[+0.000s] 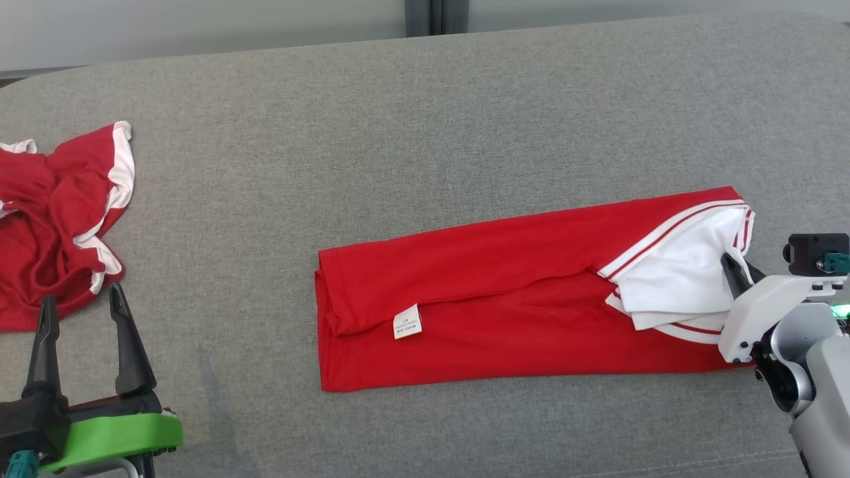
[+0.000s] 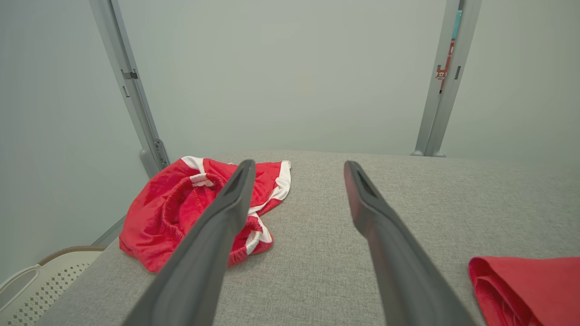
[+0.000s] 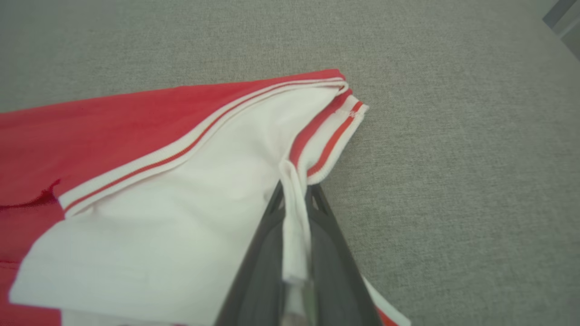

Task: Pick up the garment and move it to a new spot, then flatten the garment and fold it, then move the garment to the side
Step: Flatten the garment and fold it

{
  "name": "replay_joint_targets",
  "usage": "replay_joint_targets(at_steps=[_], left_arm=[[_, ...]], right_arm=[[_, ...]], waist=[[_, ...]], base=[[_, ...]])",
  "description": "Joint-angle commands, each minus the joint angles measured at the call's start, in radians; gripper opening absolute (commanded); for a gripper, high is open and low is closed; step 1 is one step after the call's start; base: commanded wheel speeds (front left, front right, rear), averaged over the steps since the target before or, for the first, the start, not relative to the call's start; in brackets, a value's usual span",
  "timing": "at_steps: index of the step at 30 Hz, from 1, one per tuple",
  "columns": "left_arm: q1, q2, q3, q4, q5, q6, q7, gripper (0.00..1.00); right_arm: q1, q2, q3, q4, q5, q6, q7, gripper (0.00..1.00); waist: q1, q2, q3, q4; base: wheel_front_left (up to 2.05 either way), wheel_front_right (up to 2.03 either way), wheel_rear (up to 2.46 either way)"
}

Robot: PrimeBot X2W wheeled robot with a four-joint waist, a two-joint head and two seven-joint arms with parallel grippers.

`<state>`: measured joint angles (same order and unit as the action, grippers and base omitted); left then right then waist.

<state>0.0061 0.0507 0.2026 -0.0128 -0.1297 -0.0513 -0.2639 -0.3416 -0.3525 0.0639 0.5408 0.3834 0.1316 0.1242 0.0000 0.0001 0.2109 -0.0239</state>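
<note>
Garment (image 1: 505, 292), folded into a long red strip, lies right of centre on the grey cushion (image 1: 398, 119). The right gripper (image 1: 736, 265) reaches in low from the right, its fingers pressed together on a white fold (image 3: 294, 235) at the sleeve end. The left gripper (image 1: 82, 295) rests at lower left, spread wide, well apart from it. Just beyond lies a crumpled red-and-white piece (image 1: 53, 219), perhaps shorts.

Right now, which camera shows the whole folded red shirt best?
The head view: nearly all of the folded red shirt lies there, end to end. The left wrist view catches one red end; the right wrist view shows its white sleeve pinched in the right pincer.
</note>
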Motion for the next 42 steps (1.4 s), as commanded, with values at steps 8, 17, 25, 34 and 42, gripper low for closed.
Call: replay_joint_targets(at_steps=[8, 17, 25, 34, 42], left_arm=[[0.025, 0.0, 0.01, 0.004, -0.009, 0.003, 0.0, 1.0], [0.025, 0.0, -0.005, 0.01, -0.012, 0.006, 0.0, 1.0], [0.025, 0.0, -0.018, 0.023, -0.01, -0.001, 0.0, 1.0], [0.016, 0.0, -0.037, 0.029, -0.009, 0.001, 0.0, 1.0], [-0.011, 0.0, -0.067, 0.041, -0.017, -0.003, 0.0, 1.0]], right_arm=[[0.042, 0.046, 0.055, -0.224, 0.075, -0.002, 0.067, 0.0], [0.095, 0.102, 0.137, -0.444, 0.115, -0.001, 0.147, 0.0], [0.089, 0.164, 0.263, -0.511, 0.132, -0.001, 0.171, 0.0], [0.035, 0.239, 0.409, -0.449, 0.156, -0.001, 0.142, 0.0], [-0.025, 0.286, 0.51, -0.33, 0.187, -0.001, 0.089, 0.0]], waist=[[0.0, -0.0001, -0.013, -0.015], [0.0, -0.0001, -0.033, -0.005], [0.0, -0.0001, -0.049, 0.021], [0.0, -0.0001, -0.059, 0.059], [0.0, -0.0001, -0.048, 0.097]], base=[[0.0, 0.0, 0.0], [0.0, 0.0, 0.0], [0.0, 0.0, 0.0], [0.0, 0.0, 0.0], [0.0, 0.0, 0.0]])
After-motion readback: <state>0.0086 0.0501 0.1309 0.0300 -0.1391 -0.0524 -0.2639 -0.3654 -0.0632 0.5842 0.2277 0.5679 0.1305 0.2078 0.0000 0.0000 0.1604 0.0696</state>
